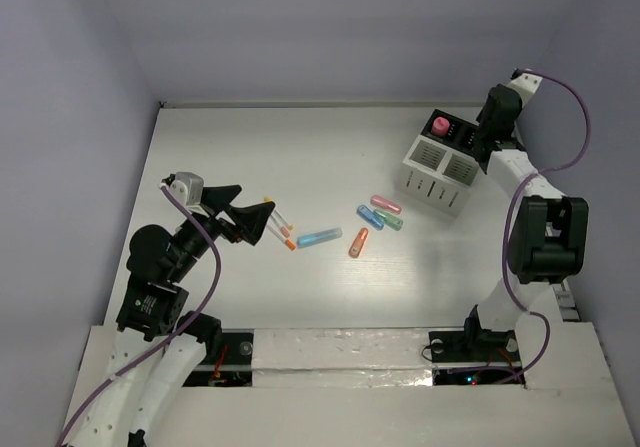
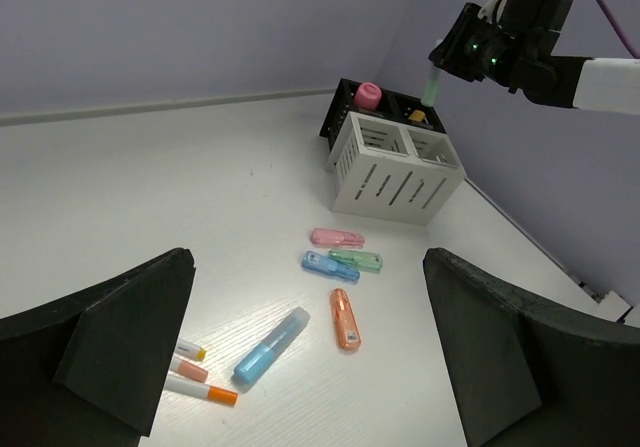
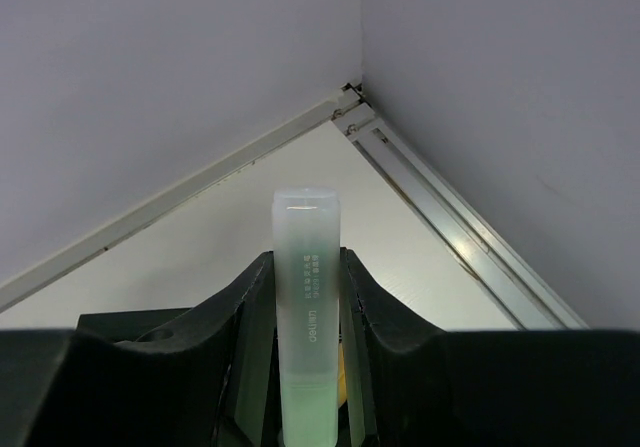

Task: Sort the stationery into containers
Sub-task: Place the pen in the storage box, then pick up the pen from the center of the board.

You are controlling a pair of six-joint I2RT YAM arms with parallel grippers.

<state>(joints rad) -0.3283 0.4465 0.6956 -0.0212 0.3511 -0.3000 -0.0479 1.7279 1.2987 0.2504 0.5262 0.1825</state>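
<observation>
Stationery sits in three places. One pale green capsule (image 3: pixel 306 307) is pinched in the right jaws, which press against both its sides; in the left wrist view it hangs upright, long axis vertical, lower end pointing down at the black section (image 2: pixel 345 107) behind the white organizer (image 2: pixel 395 167), above it and not touching. From the right wrist camera its rounded end points away toward the far corner, its near end is cut off by the frame edge, and its small print is too fine to read; in the top view the right arm hides it altogether. A stubby pink cylinder (image 2: pixel 367 95) stands upright in one black compartment; something yellow (image 2: pixel 418 117) shows in the other, too little to name. On the bench (image 2: pixel 150 187) before the organizer lie a pink capsule (image 2: pixel 337 237), a short blue capsule (image 2: pixel 330 264) and a second green capsule (image 2: pixel 356 259), close together and roughly parallel. An orange capsule (image 2: pixel 345 319) lies nearer the camera, crosswise to them; a longer blue capsule (image 2: pixel 271 344) lies slanted beside three thin white sticks (image 2: pixel 195 372), whose far ends one black finger hides. The left jaws are spread wide above the bench, holding nothing.
</observation>
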